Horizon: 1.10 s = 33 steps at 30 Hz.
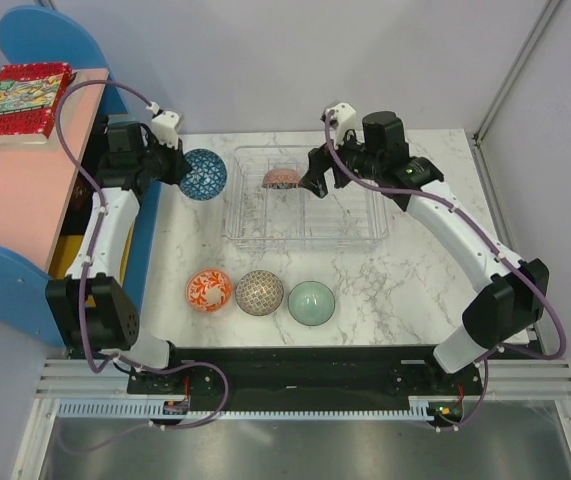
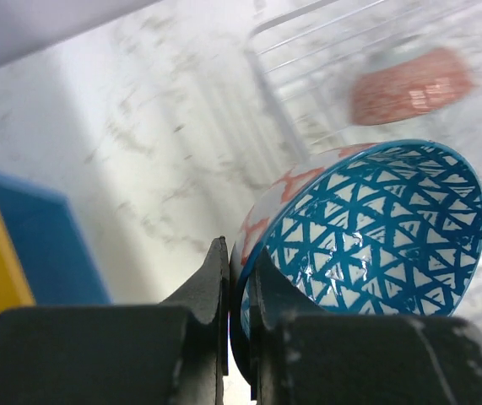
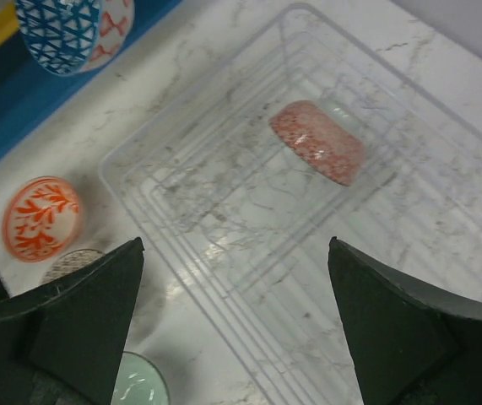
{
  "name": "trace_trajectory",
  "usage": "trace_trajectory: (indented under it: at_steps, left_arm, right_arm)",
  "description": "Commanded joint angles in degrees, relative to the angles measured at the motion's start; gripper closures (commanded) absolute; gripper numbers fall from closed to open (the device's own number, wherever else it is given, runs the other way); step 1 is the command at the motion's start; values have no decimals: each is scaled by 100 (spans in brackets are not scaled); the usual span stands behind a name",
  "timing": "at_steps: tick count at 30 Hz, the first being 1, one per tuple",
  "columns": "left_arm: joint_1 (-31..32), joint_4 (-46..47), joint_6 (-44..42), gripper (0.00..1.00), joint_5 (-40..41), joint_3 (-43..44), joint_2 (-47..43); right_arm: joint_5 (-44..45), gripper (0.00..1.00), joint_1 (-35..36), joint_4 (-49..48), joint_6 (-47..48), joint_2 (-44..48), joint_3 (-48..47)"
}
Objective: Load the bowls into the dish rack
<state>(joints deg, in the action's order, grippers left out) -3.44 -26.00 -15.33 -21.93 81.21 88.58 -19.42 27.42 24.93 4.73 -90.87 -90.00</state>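
My left gripper [image 1: 177,165] [image 2: 239,270] is shut on the rim of the blue-and-white patterned bowl [image 1: 203,174] [image 2: 376,228]. It holds the bowl tilted on its side just left of the clear dish rack [image 1: 365,232] [image 3: 224,211]. A reddish-brown bowl [image 1: 283,179] [image 3: 316,142] leans inside the rack at its far edge. My right gripper [image 1: 316,176] [image 3: 234,245] hangs open over the rack, holding nothing. Three bowls sit upright in a row near the front: orange-red floral [image 1: 209,291] [image 3: 41,218], beige lattice [image 1: 259,293] and mint-green [image 1: 311,302].
A pink shelf unit with blue ends [image 1: 15,190] stands along the table's left side, a red book [image 1: 20,100] lying on its top. A yellow part [image 1: 60,255] shows beneath it. The table's right edge meets a grey wall.
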Motion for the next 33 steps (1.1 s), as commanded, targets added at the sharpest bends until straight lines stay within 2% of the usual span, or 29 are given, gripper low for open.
trace_trajectory:
  at_steps: [1, 3, 6, 10, 13, 22, 26, 33]
  left_arm:
    - [535, 165, -206, 98, -1884, -464, -508]
    - [948, 165, -409, 98, -1876, -597, -543]
    - [1257, 165, -409, 98, -2148, -703, -464]
    - [1443, 165, -383, 98, -2761, -624, -315]
    - [1574, 165, -339, 98, -3017, -554, -376]
    - [1891, 367, -163, 98, -3106, -492, -613]
    - [1996, 420, -154, 98, -3080, -501, -605]
    - [2093, 420, -198, 98, -2975, -483, -569]
  right_arm:
    - [-2405, 2, -306, -1030, -1639, -45, 253]
    - [-2837, 2, -386, -1401, -2280, -71, 481]
    - [-3155, 2, -457, -2060, -2669, 25, 807]
    - [-3690, 2, -483, -2614, -3153, -36, 1194]
    - [-3849, 2, -483, -2730, -3172, -176, 1388]
    - [-4404, 2, -483, -2941, -3426, -563, 1432]
    - [-4640, 3, -483, -3475, -3943, -686, 1537]
    - [-4905, 2, -396, -3670, -4147, -766, 1503]
